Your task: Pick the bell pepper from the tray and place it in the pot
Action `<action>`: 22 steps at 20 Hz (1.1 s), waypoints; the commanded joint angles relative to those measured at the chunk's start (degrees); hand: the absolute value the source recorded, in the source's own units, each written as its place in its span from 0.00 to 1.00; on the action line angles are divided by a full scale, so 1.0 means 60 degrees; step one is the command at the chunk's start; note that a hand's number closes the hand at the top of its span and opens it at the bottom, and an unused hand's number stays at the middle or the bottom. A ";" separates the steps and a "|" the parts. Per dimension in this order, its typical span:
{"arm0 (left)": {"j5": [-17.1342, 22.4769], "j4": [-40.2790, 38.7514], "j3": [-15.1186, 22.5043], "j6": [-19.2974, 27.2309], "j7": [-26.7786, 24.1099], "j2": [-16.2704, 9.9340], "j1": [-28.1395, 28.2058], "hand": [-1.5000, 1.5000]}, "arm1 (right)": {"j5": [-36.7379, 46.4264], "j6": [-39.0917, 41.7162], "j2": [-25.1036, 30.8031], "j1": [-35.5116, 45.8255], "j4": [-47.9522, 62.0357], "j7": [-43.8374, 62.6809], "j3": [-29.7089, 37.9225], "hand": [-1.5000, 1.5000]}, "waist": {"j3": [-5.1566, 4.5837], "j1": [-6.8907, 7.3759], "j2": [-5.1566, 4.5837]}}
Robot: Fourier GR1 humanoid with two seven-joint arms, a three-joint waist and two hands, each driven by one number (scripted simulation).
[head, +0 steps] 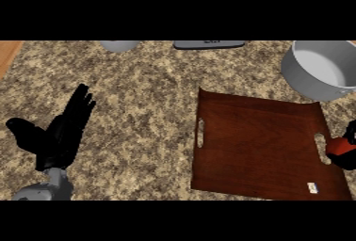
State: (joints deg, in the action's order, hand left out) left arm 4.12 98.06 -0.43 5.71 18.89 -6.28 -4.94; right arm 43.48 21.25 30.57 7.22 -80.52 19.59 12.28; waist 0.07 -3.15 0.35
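At nine o'clock the left robot hand [59, 136] rests released, fingers straight. At three o'clock the right robot hand [345, 157] clasps the red bell pepper [341, 146] beside the tray [261, 146], presumably bound for the pot [327, 68] at one o'clock.

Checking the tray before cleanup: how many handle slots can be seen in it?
2. One slot sits by the tray left edge; the other slot is at its right edge, beside the right hand holding the pepper.

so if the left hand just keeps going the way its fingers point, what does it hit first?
Nothing nearby. The left hand points up and slightly right over bare counter. Extended, that line looks free until the small grey object at the far edge, though height is unclear.
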 commanded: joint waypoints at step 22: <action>0.0010 -0.0631 -0.0017 -0.0256 0.0197 0.0052 -0.0993 0.50 | -0.3977 0.0584 0.2981 0.0044 -0.4421 -0.0260 0.5438 1.00 | -0.0019 0.0524 -0.0063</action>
State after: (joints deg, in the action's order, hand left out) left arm 3.45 96.92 0.68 4.85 19.55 -5.49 -7.57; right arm 22.61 23.22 46.83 2.18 -105.77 14.06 45.43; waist -0.07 -0.43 0.16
